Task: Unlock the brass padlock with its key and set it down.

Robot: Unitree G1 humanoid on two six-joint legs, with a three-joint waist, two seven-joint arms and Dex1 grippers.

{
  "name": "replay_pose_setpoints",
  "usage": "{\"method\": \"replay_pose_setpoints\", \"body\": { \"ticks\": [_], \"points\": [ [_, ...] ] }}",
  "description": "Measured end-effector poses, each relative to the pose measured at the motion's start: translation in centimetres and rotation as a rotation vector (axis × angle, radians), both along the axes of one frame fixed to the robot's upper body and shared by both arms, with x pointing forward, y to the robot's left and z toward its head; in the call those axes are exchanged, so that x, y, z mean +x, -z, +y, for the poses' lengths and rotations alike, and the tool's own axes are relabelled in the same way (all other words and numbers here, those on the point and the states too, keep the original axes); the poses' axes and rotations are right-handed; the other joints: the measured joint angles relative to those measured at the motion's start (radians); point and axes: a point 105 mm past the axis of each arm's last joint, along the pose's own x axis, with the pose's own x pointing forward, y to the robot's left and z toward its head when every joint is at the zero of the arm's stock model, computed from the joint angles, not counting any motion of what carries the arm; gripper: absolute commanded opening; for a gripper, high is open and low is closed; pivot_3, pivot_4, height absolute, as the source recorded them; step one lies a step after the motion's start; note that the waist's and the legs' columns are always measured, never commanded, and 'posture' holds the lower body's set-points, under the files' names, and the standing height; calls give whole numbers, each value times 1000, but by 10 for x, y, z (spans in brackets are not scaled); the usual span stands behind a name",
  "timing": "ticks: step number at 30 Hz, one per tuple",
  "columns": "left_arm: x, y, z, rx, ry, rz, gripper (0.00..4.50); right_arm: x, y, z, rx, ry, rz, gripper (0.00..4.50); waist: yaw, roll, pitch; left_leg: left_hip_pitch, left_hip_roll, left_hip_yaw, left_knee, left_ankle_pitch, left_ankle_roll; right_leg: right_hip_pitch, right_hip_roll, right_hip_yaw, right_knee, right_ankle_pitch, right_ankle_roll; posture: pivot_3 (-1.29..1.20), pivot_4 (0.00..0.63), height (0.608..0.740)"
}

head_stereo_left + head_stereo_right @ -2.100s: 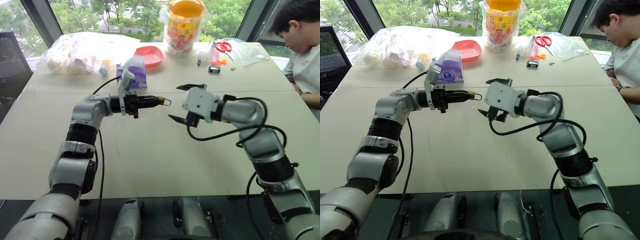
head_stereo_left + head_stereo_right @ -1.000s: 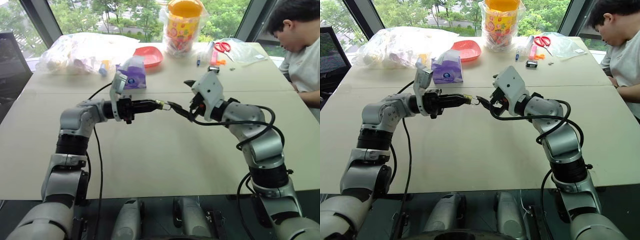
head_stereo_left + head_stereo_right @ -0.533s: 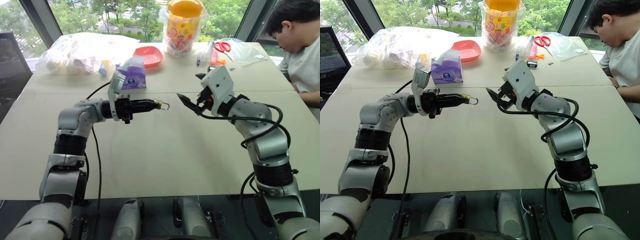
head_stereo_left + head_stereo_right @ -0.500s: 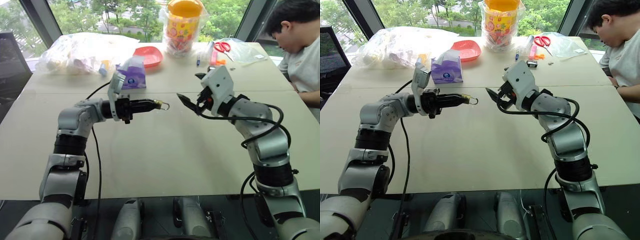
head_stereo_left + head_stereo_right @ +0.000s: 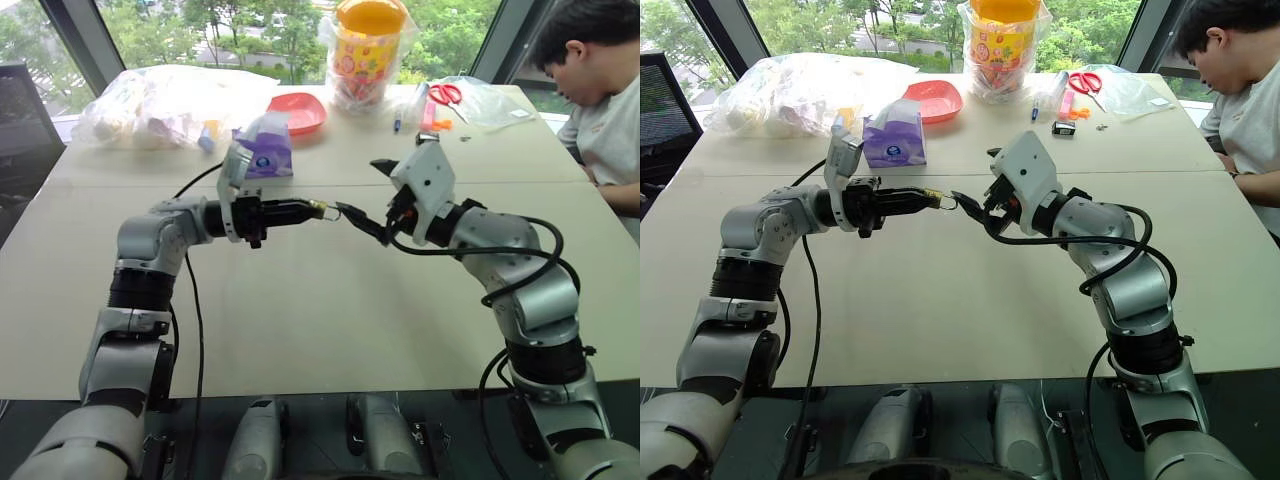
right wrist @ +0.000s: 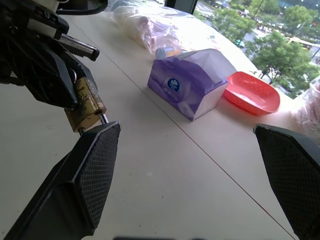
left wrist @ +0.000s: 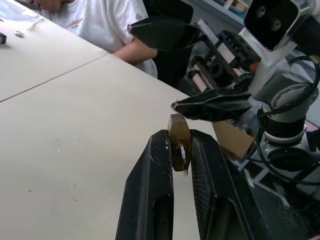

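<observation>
left gripper (image 7: 181, 150) jaws clamped on the brass padlock (image 7: 178, 141); right gripper (image 5: 980, 190) jaws wide apart beside it.

The padlock (image 7: 178, 141) is pinched between the left gripper's fingers (image 7: 155, 165), which cover its flanks, and its shackle sticks out past their tips. In the head views it is too small to tell a key. The person (image 5: 592, 90) is cut off by the picture's edge.
</observation>
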Motion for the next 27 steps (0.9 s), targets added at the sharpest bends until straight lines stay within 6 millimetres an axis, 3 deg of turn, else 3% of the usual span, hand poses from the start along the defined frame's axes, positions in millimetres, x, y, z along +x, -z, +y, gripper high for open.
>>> {"method": "replay_pose_setpoints", "body": {
  "ticks": [19, 21, 27],
  "points": [
    [-5, -5, 0, -8, 29, -10, 12, 1, 16, 0, -73, -58, 49, 4386, 0, 0, 0, 0, 0, 0, 0, 0, 0, 0, 0, 0, 0, 0, 0, 0, 150, 740],
    [-2, -2, -2, -17, 15, 11, 12, 1, 21, -12, -120, -30, 50, 4386, 5, 0, 0, 0, 0, 0, 0, 0, 0, 0, -1, 0, -1, 0, 0, 0, 150, 740],
    [11, 18, -19, -48, -59, 127, 12, -5, 36, -77, -358, 97, 76, 4386, 19, 0, 0, -1, -2, 0, 0, 0, 0, 0, -2, 0, -3, -1, 1, 0, 150, 740]
  ]
}}
